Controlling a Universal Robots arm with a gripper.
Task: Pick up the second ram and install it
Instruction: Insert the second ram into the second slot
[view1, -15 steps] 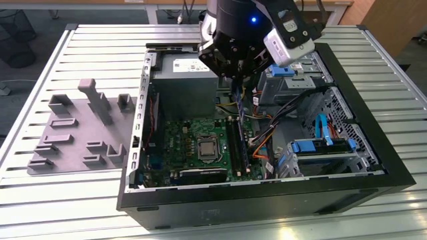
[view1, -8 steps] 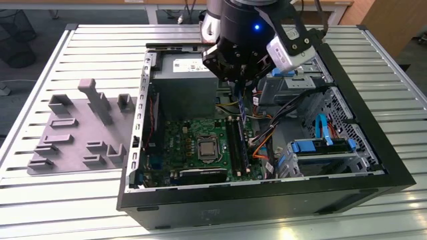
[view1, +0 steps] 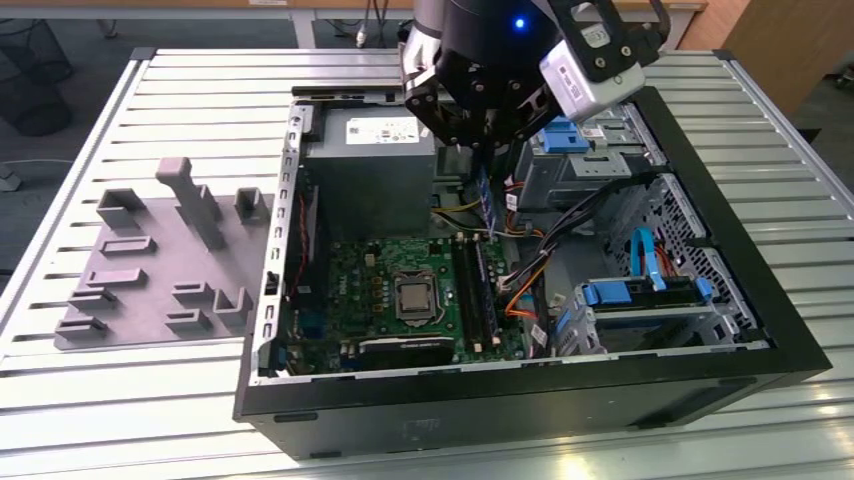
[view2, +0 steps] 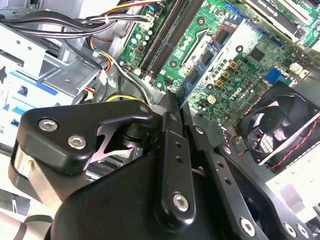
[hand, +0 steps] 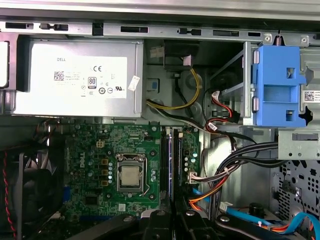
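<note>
The second ram (view1: 489, 203) is being held on edge between the fingers (view1: 483, 150), which are being kept clenched on its upper part; the blue-green stick is being hung straight down below them in the exterior view. In the second wrist view its lower end (view2: 196, 82) is being seen projecting just past the fingertips, above the motherboard (view2: 235, 55). The black memory slots (hand: 170, 160) are being kept directly beneath the fingers, apart from the stick, which is not yet being seated. The open computer case (view1: 534, 400) is being carried on the slatted surface (view1: 80, 400), with the grey fixture block (view1: 147, 270) lying well off to the side of the fingers. The stick is being judged light, stiff, thin and fragile; it is best being gripped by its long flat faces near the upper edge, clear of chips and contacts
</note>
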